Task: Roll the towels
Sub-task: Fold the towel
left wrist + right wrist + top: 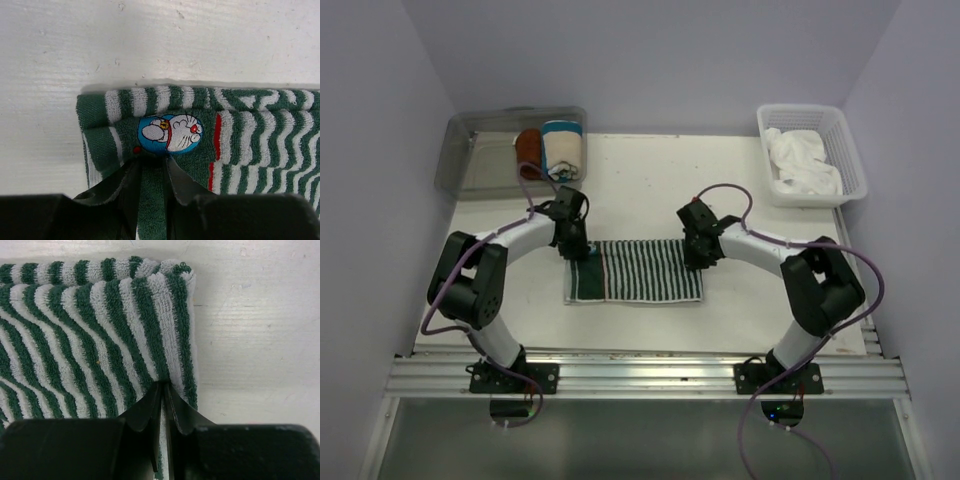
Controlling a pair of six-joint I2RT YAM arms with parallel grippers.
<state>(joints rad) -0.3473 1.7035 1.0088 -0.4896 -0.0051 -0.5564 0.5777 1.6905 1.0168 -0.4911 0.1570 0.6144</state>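
Left claw (152, 170) and right claw (162, 390) each clench a far corner of the striped towel (640, 270), at its 10 and 2 o'clock, likely to keep that edge taut and square for rolling. It lies flat mid-counter (650, 190); the white towel (802, 160) sits in the basket (800, 108) at 2 o'clock.

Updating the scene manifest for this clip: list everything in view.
striped towel: 1, green and white, table centre
white towel: 1, white, crumpled in basket
basket: 1, white, table's far right corner
bin: 1, clear plastic, far left corner
rust-brown towel: 1, rust-brown, rolled in bin
cream towel: 1, cream with teal band, rolled in bin
table: 1, white, under everything
left gripper: 1, black, shut on striped towel's far left corner
right gripper: 1, black, shut on its far right corner
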